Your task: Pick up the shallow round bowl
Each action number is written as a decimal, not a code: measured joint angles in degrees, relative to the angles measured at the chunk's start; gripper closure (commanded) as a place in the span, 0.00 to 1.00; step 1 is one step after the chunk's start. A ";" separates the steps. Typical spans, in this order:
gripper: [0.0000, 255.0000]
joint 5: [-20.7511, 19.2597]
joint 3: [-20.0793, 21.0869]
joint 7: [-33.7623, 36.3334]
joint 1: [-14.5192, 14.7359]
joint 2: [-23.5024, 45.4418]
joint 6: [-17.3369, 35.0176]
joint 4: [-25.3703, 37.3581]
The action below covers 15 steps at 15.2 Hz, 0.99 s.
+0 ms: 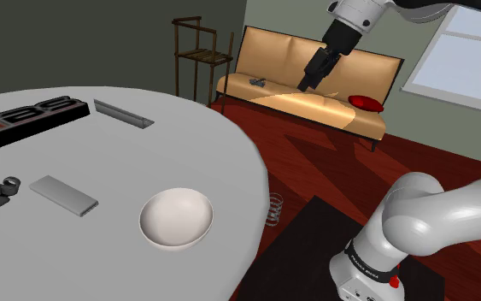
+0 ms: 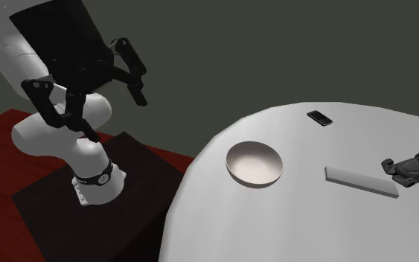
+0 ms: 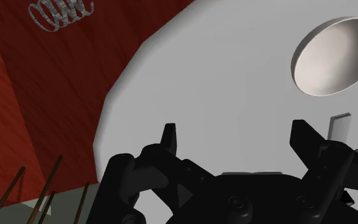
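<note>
Shoulder view: the shallow round white bowl (image 1: 176, 219) sits open side up on the pale grey round table (image 1: 153, 158), near the table's curved edge on the stand side. A flat grey rectangular bar (image 1: 63, 195) lies to this view's left of it, apart from it.

Jaws: spread wide, nothing between them. Wrist view shows both black fingers (image 3: 168, 137) standing apart with bare table (image 3: 222, 95) in the gap.

Key relation: the jaws hang high, well apart from the bowl and out past the table's edge. In the second exterior view they sit up and to that view's left of the bowl (image 2: 254, 164), over the dark stand top rather than over the table (image 2: 312, 223). In the wrist view the bowl (image 3: 334, 56) lies ahead of the fingers and outside the gap, off to the side of one finger, not centred between the two.

Judgement: approach not yet made. The coming move calls for a sideways shift to bring the bowl under the gap, then a descent. The bowl is round, so no long axis governs wrist rotation; the rim is probably the only part to pinch, one finger inside and one outside.

Risk: a shallow wall gives little to hold, so the bowl may tip or slide.
</note>
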 measured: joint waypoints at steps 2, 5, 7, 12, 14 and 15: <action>0.00 0.13 0.35 0.29 0.08 0.08 0.47 -0.49; 0.00 1.22 2.99 2.50 0.80 1.17 3.97 -3.40; 0.00 1.96 4.77 3.95 1.32 2.48 6.54 -5.05; 0.00 3.48 8.96 7.29 2.53 7.61 13.37 -7.74; 0.00 4.14 10.91 8.95 3.14 9.40 16.18 -9.08; 0.00 4.41 11.84 9.79 3.42 10.44 17.32 -9.35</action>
